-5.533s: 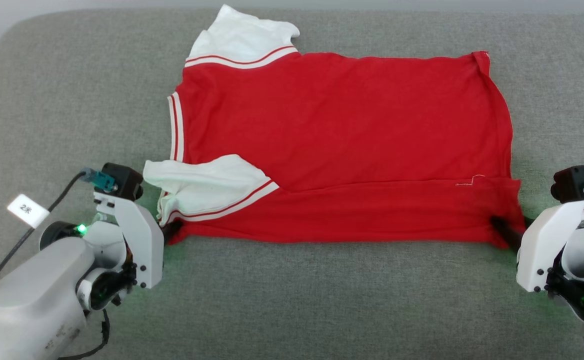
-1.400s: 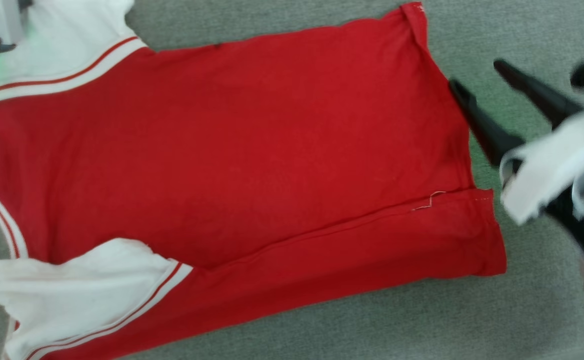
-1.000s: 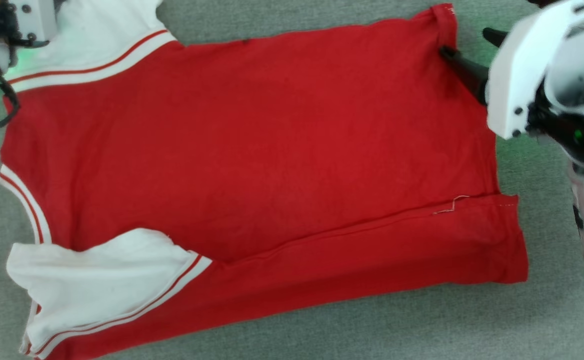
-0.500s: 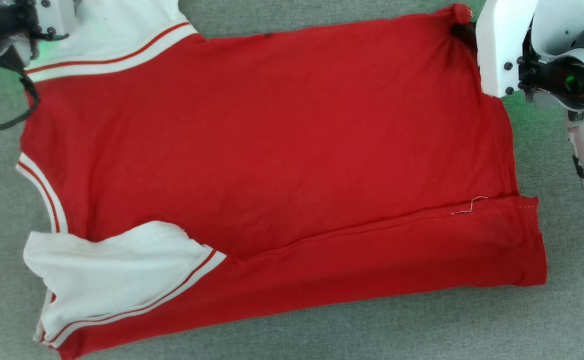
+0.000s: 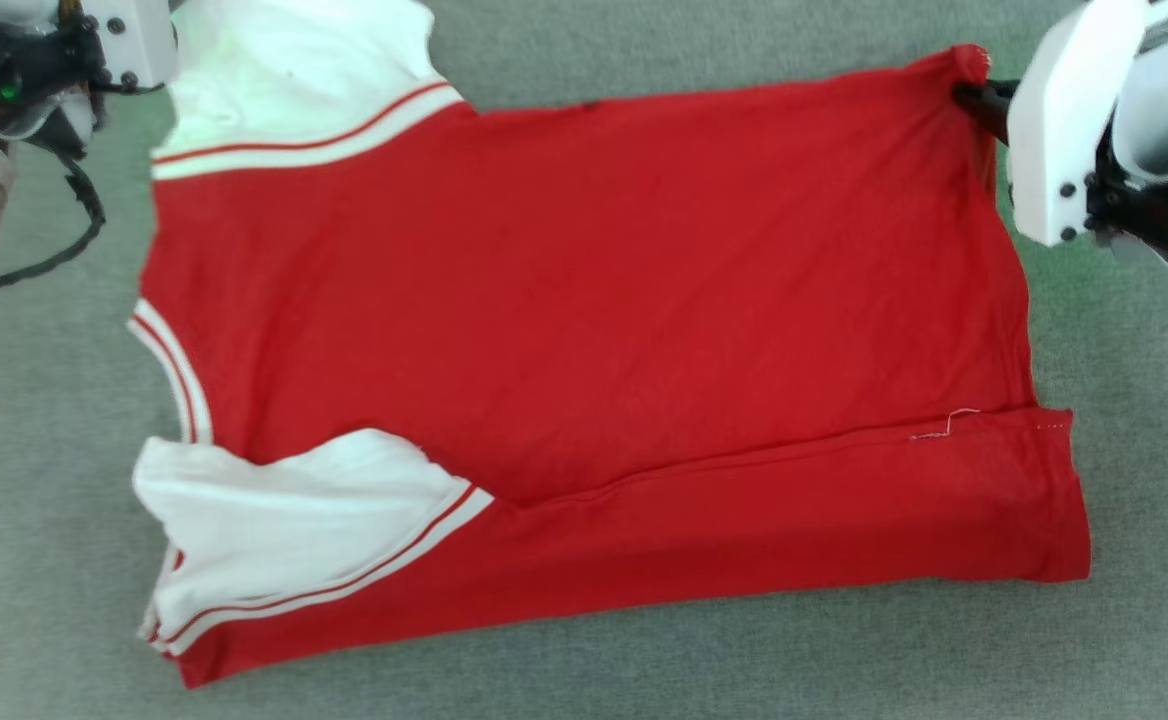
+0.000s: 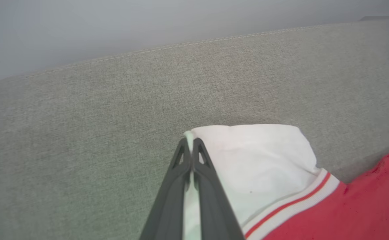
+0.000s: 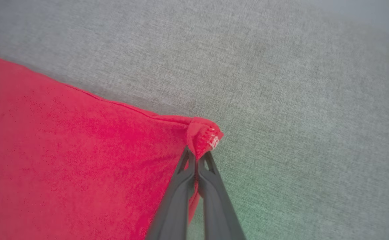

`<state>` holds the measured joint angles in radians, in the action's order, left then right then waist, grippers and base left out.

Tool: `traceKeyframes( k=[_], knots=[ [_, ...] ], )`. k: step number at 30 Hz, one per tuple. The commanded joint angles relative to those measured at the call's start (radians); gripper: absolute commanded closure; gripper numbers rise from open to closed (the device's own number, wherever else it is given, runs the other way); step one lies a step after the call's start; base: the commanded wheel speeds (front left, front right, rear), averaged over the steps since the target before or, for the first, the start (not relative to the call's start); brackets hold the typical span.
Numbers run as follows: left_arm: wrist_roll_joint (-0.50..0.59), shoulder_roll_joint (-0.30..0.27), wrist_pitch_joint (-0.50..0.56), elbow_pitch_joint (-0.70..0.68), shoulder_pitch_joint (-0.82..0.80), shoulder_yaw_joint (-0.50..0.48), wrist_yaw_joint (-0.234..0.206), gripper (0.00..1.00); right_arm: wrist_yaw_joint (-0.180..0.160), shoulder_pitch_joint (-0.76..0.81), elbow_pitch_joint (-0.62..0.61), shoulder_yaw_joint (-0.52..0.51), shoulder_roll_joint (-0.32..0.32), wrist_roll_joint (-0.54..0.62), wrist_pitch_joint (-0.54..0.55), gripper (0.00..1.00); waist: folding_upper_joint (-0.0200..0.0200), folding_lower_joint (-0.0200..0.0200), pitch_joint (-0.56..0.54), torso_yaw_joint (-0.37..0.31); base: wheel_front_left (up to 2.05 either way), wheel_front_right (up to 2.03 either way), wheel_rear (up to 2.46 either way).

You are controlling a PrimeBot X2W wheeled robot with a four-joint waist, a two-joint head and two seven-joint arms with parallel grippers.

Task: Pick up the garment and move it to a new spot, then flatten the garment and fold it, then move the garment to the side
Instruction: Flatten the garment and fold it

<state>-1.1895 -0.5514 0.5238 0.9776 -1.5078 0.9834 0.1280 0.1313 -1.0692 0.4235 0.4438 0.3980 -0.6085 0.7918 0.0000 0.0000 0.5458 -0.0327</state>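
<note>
The garment [image 5: 584,330] lies spread out on the grey upholstered surface [image 5: 584,680], red cloth up, with its neck end to the left and its hem to the right. The two end effectors hold its two far corners.

The left end effector [image 6: 191,146] is clenched on the edge of the far sleeve [image 5: 294,70], and a strip of white cloth shows pinched between its dark fingers [image 6: 176,186] in the left wrist view. The sleeve's red-and-white striped trim runs just right of that grip.

The right end effector [image 7: 196,155] is clenched on the far right hem corner [image 5: 964,65], which bunches into a small red knob just beyond the fingertips. In the head view one dark finger [image 5: 979,100] touches that corner.

Along the near side, a long band of red cloth is folded over onto the body. The near sleeve [image 5: 284,530] lies on the fold at the near left, well apart from both end effectors. A loose pale thread [image 5: 944,425] sits at the fold line near the hem.
</note>
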Motion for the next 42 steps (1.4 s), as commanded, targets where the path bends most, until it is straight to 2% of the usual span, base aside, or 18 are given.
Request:
traceKeyframes(
  k=[1,4,11,14,18,26,29,34,42],
  knots=[
    [-0.014,-0.009,-0.006,-0.014,0.020,-0.005,0.002,1.00,-0.001,0.023,-0.009,0.009,0.014,-0.010,-0.013,1.00,0.0000,0.0000,-0.046,0.027,0.00,0.00,0.00],
    [-0.032,-0.023,-0.004,-0.061,0.037,-0.005,0.002,1.00,-0.001,0.051,-0.030,0.024,0.048,-0.032,-0.040,1.00,0.0000,0.0000,-0.084,0.044,0.00,0.00,0.00],
    [-0.038,-0.096,0.002,-0.212,0.112,0.018,0.002,1.00,-0.001,0.143,-0.107,0.044,0.122,-0.075,-0.071,1.00,0.0000,0.0000,-0.167,0.079,0.00,0.00,0.00],
    [-0.046,-0.134,0.019,-0.295,0.163,0.027,-0.020,1.00,-0.001,0.199,-0.158,0.063,0.159,-0.109,-0.061,1.00,0.0000,0.0000,-0.199,0.090,0.00,0.00,0.00],
    [-0.073,-0.197,0.056,-0.449,0.251,0.039,-0.080,1.00,-0.001,0.269,-0.226,0.069,0.210,-0.149,-0.045,1.00,0.0000,0.0000,-0.229,0.097,0.00,0.00,0.00],
    [-0.132,-0.346,0.089,-0.830,0.471,0.069,-0.268,1.00,-0.001,0.428,-0.304,0.017,0.272,-0.195,-0.018,1.00,0.0000,0.0000,-0.259,0.105,0.00,0.00,0.00],
    [-0.154,-0.382,0.077,-0.922,0.543,0.081,-0.316,1.00,-0.001,0.484,-0.315,-0.009,0.278,-0.196,-0.007,1.00,0.0000,0.0000,-0.263,0.106,0.00,0.00,0.00],
    [-0.171,-0.393,0.051,-0.968,0.630,0.103,-0.345,1.00,-0.001,0.554,-0.317,-0.026,0.263,-0.198,0.014,1.00,0.0000,0.0000,-0.267,0.106,0.00,0.00,0.00],
    [-0.183,-0.340,0.024,-0.904,0.677,0.125,-0.313,1.00,-0.001,0.577,-0.300,-0.015,0.234,-0.170,0.037,1.00,0.0000,0.0000,-0.270,0.108,0.00,0.00,0.00]
  ],
)
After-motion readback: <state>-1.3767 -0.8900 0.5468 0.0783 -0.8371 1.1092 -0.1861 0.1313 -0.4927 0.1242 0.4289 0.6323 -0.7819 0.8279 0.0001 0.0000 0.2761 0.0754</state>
